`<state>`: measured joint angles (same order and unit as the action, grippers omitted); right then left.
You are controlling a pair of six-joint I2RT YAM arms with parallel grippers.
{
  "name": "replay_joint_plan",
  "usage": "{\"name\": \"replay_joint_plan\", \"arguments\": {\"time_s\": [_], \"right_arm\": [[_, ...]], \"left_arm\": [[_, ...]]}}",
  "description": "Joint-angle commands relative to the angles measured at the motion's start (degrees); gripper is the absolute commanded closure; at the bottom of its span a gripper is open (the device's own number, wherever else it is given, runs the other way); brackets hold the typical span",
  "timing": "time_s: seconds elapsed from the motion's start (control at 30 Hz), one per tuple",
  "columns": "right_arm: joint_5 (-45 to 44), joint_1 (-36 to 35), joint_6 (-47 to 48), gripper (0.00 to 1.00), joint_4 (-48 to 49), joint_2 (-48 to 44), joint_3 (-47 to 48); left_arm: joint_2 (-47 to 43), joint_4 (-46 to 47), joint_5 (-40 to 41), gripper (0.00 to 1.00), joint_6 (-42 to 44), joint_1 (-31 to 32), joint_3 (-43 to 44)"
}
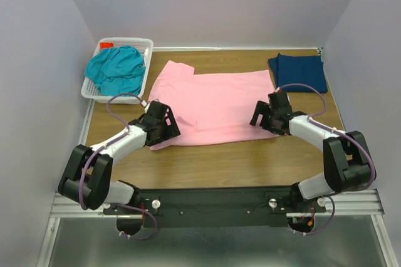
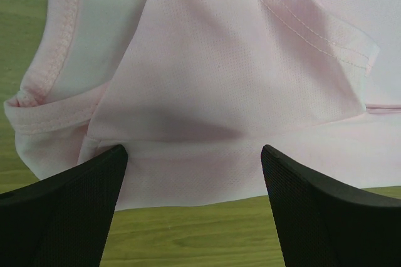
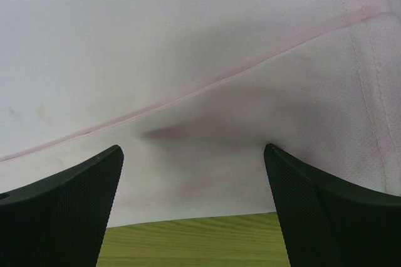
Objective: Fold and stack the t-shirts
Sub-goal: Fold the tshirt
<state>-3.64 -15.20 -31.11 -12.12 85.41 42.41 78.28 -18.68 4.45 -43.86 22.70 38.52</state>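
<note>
The light pink t-shirt (image 1: 213, 105) lies spread flat across the middle of the wooden table. My left gripper (image 1: 164, 123) is open at its near-left corner; in the left wrist view the collar and a folded sleeve (image 2: 238, 60) lie just beyond the open jaws (image 2: 194, 154). My right gripper (image 1: 268, 116) is open at the shirt's near-right edge; the pink hem (image 3: 200, 179) lies between its jaws (image 3: 194, 154). The dark navy t-shirt (image 1: 298, 71) lies folded at the back right. The teal t-shirt (image 1: 116, 68) is crumpled in the basket.
The white lattice basket (image 1: 145, 47) stands at the back left corner, with something red (image 1: 106, 45) at its far side. Bare wooden table (image 1: 225, 163) runs along the near edge in front of the shirt. Grey walls close in the left, right and back.
</note>
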Motion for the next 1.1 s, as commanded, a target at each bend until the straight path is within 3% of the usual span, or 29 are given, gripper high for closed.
{"name": "replay_joint_plan", "arguments": {"time_s": [0.0, 0.27, 0.47, 0.57, 0.83, 1.07], "right_arm": [[2.14, 0.35, -1.49, 0.0, -8.01, -0.15, -4.79], [2.94, 0.26, -0.88, 0.0, -11.95, -6.91, -6.03], [2.32, 0.26, 0.53, 0.0, -13.46, -12.19, 0.81], [1.88, 0.26, 0.53, 0.0, -11.79, -10.09, 4.95], [3.91, 0.0, 2.72, 0.0, -6.69, 2.56, 11.29], [0.83, -0.27, 2.11, 0.0, -6.16, 5.74, 8.66]], "left_arm": [[-1.28, -7.25, -2.07, 0.04, -2.64, 1.21, -3.8], [-7.87, -13.13, 0.82, 0.04, -8.25, 4.81, -3.9], [-11.04, -10.96, 4.96, 0.03, -5.11, 4.99, 3.92], [-7.98, -5.16, 4.61, 0.02, -2.65, 5.08, 8.75], [12.47, 2.5, 1.26, 0.02, 3.95, 5.16, 20.7], [19.19, 4.88, -1.02, 0.02, 3.34, 5.25, 18.53]]}}
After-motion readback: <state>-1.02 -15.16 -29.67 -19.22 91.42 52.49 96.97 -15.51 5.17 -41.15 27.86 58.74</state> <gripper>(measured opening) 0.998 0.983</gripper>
